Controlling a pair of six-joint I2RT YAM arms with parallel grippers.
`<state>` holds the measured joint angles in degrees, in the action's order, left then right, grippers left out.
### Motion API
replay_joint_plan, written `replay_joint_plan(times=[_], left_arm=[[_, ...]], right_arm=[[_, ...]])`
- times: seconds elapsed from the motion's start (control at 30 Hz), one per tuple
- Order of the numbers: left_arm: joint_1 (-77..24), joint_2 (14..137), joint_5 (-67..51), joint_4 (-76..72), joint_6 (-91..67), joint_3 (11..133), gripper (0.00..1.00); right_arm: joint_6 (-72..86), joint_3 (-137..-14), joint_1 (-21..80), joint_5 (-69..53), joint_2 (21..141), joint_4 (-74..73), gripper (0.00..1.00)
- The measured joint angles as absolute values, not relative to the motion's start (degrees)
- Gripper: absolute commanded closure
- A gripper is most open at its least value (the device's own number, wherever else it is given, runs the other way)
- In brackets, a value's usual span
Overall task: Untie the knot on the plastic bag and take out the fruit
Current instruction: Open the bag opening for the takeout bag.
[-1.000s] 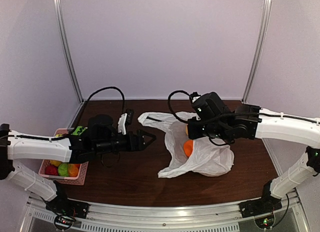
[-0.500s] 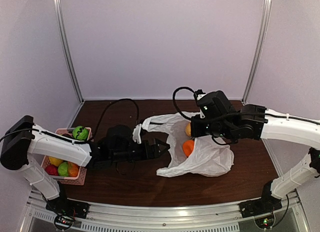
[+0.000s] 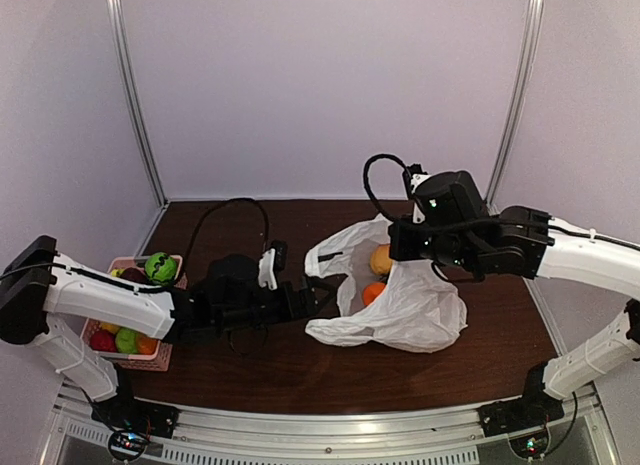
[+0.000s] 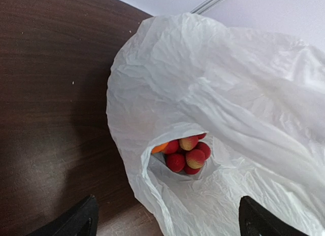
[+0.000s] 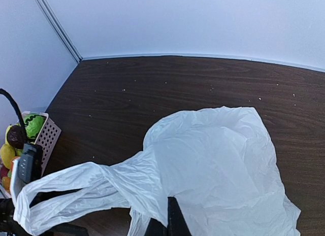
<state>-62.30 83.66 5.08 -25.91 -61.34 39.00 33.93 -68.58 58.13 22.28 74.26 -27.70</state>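
The white plastic bag lies on the table with its upper side lifted. My right gripper is shut on a fold of that side; the right wrist view shows the closed fingertips pinching the plastic bag. A handle loop hangs loose to the left, and no knot shows. My left gripper is open just in front of the bag's mouth, touching nothing. Through the mouth I see red fruit and an orange one. Orange fruit shows from above.
A pink basket holding several fruits sits at the table's left edge, beside the left arm, and it shows again as the pink basket in the right wrist view. Dark wooden table around the bag; walls close behind and at both sides.
The left arm has reached right to the bag's mouth and its jaws have widened. The right gripper has pulled the bag's top up and to the right, opening the mouth.
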Motion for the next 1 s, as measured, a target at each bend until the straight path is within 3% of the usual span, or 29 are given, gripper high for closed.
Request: replay_joint_plan(times=[0.47,0.67,0.87,0.93,1.0], left_arm=[[-62.3,97.0,-2.0,-27.2,-62.5,47.3,0.05],[-62.2,100.4,-3.1,-26.5,-61.9,49.6,0.45],[-62.2,102.4,-3.7,-26.6,-61.4,50.0,0.93],[-61.9,102.2,-3.2,-26.3,-60.6,50.0,1.0],[-61.3,101.5,-2.6,-25.8,-60.1,49.9,1.0]], right_arm=[[34.8,-66.3,58.1,21.5,73.5,-24.9,1.0],[35.0,-65.8,58.1,21.4,72.9,-24.5,1.0],[35.0,-65.2,57.8,21.5,72.2,-24.4,1.0],[35.0,-64.9,57.3,21.5,72.2,-24.4,1.0],[34.9,-64.7,56.2,21.5,71.8,-24.5,1.0]])
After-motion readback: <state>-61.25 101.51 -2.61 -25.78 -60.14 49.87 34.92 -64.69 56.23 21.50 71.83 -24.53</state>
